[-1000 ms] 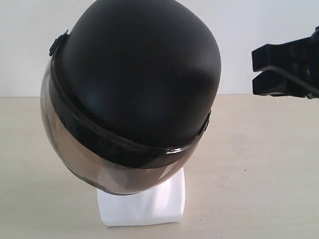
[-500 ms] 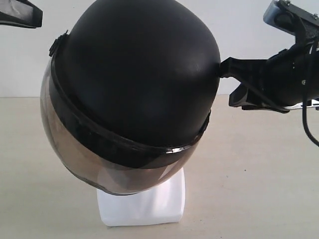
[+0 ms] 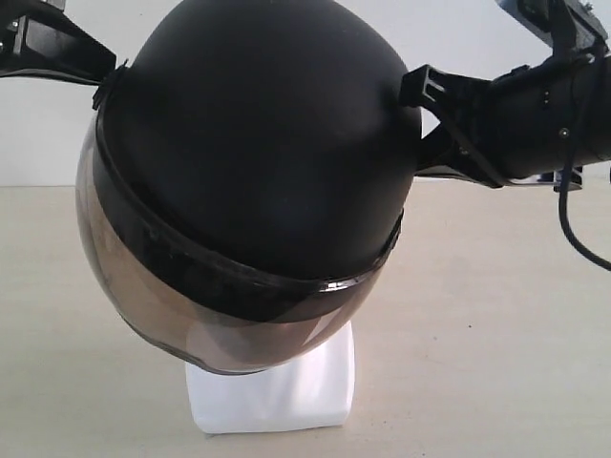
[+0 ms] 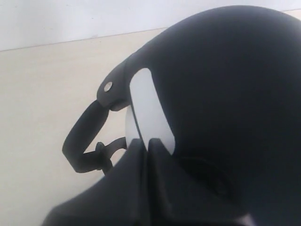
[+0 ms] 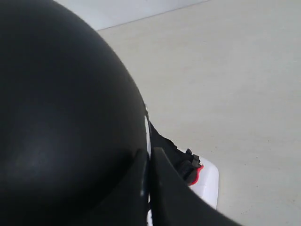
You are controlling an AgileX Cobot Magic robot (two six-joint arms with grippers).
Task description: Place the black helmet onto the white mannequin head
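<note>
So, black helmet (image 3: pixel 267 143): seated over the white mannequin head (image 3: pixel 277 396), tipped forward toward seven o'clock in the exterior view. It covers the face wholly, so only the squarish white base shows, at six o'clock under the shell.
Visor (image 3: pixel 143 296): smoky and see-through, lowered, wrapping the helmet's front from nine round to five o'clock.
Left gripper (image 3: pixel 100 69): at ten o'clock of the helmet, its tip touching the shell just by the visor's hinge. In the left wrist view the two fingers lie together with only a thin seam between them, closed on nothing.
Right gripper (image 3: pixel 420 124): at two o'clock of the helmet, tip against the shell's side. Its wrist view shows the fingers drawn together likewise (a hairline of white shows through the seam), holding nothing.
Chin strap (image 4: pixel 82 141): hangs in a loose loop beneath the shell's rim.
Red buckle (image 5: pixel 197 170): peeks out under the rim, just beside the white base.
Cable (image 3: pixel 573 229): droops from the right arm at three o'clock.
Table (image 3: pixel 506 315): pale beige, bearing the base.
</note>
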